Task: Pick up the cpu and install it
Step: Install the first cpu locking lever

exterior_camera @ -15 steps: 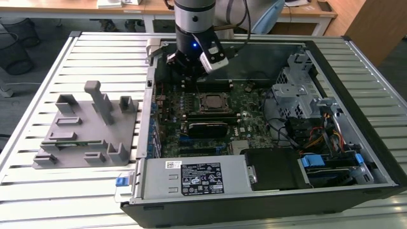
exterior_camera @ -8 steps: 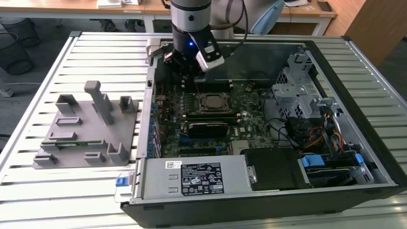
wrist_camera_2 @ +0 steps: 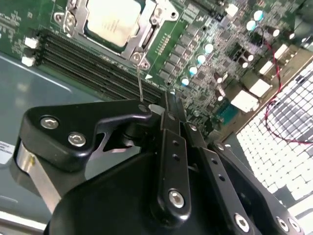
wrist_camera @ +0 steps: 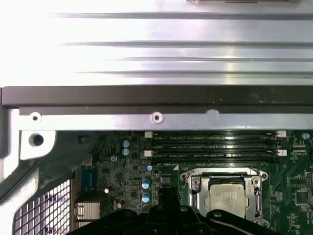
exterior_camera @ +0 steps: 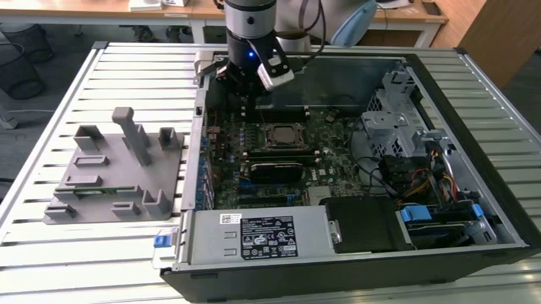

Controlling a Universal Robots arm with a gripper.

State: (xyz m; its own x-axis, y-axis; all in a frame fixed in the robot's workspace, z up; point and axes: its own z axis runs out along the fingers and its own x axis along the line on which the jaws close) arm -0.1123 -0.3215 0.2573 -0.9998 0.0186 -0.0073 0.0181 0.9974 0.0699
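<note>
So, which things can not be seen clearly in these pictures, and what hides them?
- Gripper fingertips: in the second wrist view its own black body covers them, so open or shut cannot be told.
- The cpu in its socket: in the first wrist view the gripper covers its near edge; whether the metal frame is latched is unclear.
- In the exterior view the cpu is too small to check its seating.
- Grey fixture: the contents of its slots are too small.

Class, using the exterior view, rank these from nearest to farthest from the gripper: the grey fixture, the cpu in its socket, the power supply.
1. cpu: in its socket, just below the gripper.
2. grey fixture: on the table, at the exterior view's left.
3. power supply: along the case's near edge.
</note>
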